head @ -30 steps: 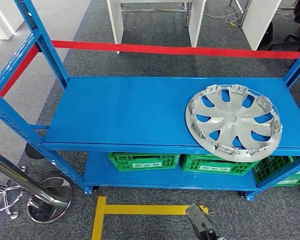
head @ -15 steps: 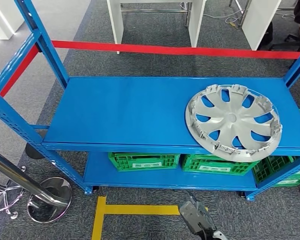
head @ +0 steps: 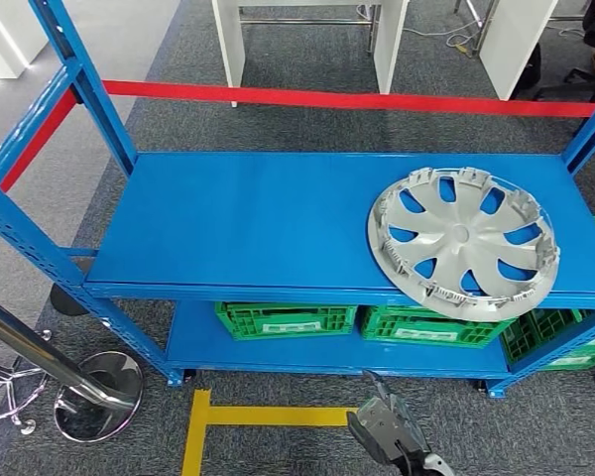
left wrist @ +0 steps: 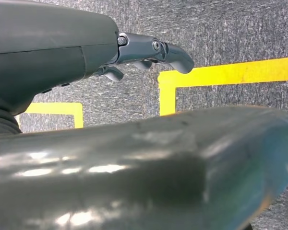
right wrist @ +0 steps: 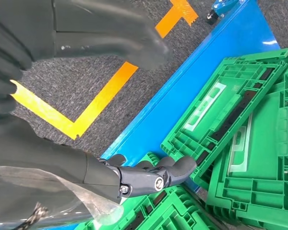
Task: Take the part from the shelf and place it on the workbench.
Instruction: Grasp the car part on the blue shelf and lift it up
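So far nothing of the task is done, as I judge it: the part, a silver wheel cover (head: 463, 241), lies flat on the upper board of the blue shelf (head: 242, 223), at the right of the head frame, its near edge hanging a little over the board's front lip. Nothing touches it.

In that frame my right hand (head: 388, 428) shows at the bottom edge, a little right of centre, low over the grey carpet and just beside the yellow floor tape (head: 272, 416). It is well below the upper board and apart from the wheel cover. The right wrist view has its fingers (right wrist: 150, 175) stretched out and apart, holding nothing, with the green crates (right wrist: 244, 139) of the lower board beyond them.

My left hand (left wrist: 150, 52) appears in the left wrist view, fingers extended over carpet and yellow tape with nothing in them; it looks idle.

What is left is nearly all of it: bring a hand up to the wheel cover, take hold, most likely by the overhanging rim, lift it off the shelf, and carry it to the tabletop. I cannot tell where that tabletop is; white furniture legs (head: 231, 45) stand beyond the red tape line (head: 339, 99) at the top of the frame.
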You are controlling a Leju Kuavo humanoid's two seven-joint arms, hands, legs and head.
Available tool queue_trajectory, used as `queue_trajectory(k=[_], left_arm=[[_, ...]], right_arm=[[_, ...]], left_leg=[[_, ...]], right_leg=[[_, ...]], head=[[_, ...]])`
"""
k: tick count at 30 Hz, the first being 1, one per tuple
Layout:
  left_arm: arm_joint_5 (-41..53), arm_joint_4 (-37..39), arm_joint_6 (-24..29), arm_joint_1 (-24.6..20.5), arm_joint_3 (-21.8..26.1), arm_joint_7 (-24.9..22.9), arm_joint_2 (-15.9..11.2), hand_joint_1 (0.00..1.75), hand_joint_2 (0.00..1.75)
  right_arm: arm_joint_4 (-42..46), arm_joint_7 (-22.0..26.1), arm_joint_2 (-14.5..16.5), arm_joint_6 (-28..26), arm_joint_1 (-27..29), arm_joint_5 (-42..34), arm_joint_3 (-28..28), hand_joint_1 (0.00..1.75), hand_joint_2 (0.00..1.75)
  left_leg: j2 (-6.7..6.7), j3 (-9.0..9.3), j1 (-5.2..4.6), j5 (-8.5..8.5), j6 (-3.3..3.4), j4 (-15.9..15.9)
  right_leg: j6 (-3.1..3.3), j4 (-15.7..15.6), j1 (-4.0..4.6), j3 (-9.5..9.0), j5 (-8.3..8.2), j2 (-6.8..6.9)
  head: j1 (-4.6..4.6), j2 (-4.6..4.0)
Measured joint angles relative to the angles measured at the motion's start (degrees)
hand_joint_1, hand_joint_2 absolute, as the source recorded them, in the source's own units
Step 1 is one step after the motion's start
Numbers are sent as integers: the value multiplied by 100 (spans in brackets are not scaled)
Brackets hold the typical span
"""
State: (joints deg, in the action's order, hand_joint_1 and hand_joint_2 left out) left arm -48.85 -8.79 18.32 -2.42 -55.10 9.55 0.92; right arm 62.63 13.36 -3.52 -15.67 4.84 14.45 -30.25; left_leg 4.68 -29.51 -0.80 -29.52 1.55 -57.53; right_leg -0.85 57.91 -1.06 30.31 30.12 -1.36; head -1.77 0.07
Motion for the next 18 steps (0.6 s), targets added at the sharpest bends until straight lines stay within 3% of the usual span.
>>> queue_trajectory(k=[18], left_arm=[[-36,2,-49,-4,-5,27,0,0,0]], right_arm=[[174,-30,-62,-21,29,227,-2,0,175]], left_leg=[[0,0,0,0,0,0]], right_leg=[[0,0,0,0,0,0]], head=[[0,0]])
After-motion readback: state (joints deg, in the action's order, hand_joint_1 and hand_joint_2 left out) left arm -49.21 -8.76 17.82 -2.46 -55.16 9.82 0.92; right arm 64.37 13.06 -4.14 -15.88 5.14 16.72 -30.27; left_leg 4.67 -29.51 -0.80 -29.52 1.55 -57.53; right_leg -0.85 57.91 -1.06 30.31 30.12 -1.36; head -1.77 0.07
